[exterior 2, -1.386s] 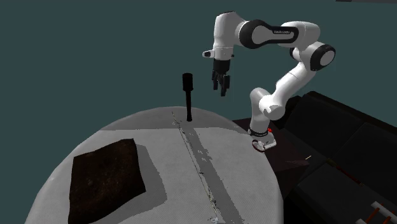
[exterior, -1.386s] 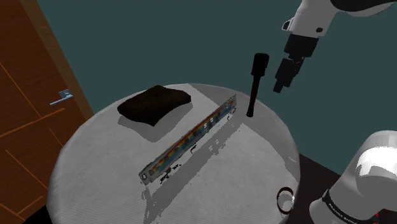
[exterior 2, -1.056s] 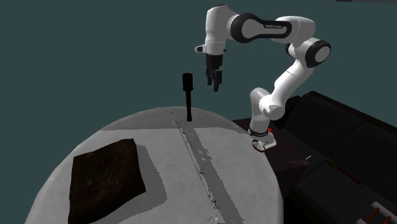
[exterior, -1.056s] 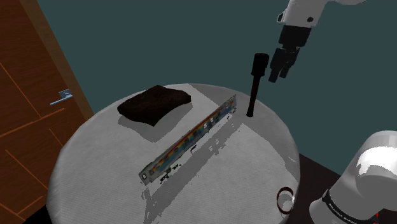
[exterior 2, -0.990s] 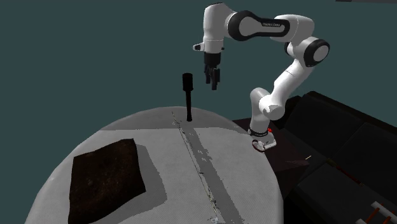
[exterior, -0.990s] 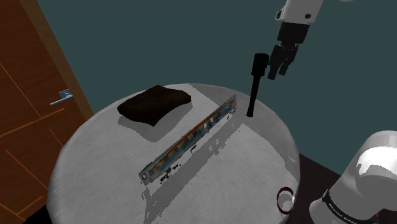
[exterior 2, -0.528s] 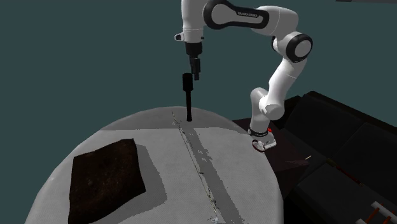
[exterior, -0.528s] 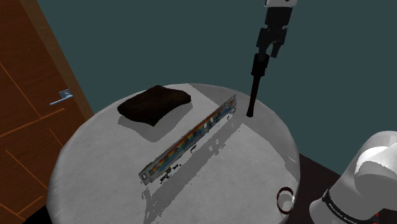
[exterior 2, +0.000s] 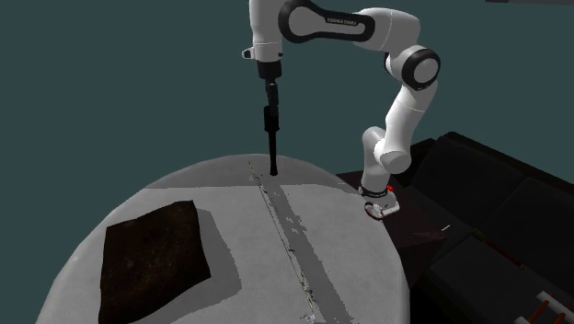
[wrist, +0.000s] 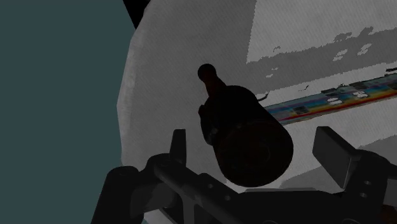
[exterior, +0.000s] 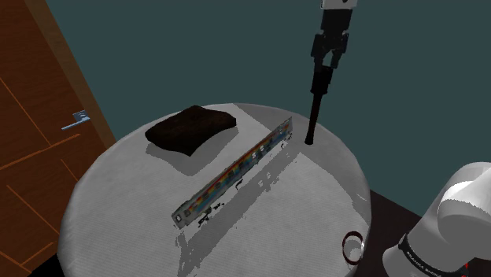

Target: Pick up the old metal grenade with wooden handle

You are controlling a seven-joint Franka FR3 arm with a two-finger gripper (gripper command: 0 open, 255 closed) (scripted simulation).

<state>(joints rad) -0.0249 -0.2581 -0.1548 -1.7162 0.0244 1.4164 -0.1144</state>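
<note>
Task state: approach done as far as it shows, grasp not yet made, lift not begun.

Grenade stands upright on its handle end on the bench, near the far rim, just past one end of a long thin strip printed in bright colours. It is drawn dark all over (neither metal nor wood can be told apart). Its foot touches the bench top in the second exterior view.

The arm hangs straight above it, hand pointing down. In the wrist view the jaws stand apart, one on either side of the grenade's broad head, with a gap on both sides; nothing is clasped. From the shoulder view the hand overlaps the head, so the jaws appear level with it or a shade above; exactly how far down they sit cannot be told.

What is left, by judgement: settle so the head or upper handle sits squarely between the jaws, close, then lift straight up. A tall thing on a narrow foot tips easily, so an off-centre closing could knock it over.

Surface: round bench, pale grey, mottled. A flat dark brown slab lies well apart from the grenade, across the strip.

Room: plain teal wall behind. A brown wooden door with a metal lever at the shoulder view's left. Dark, sofa-like furniture at the second exterior view's right.
</note>
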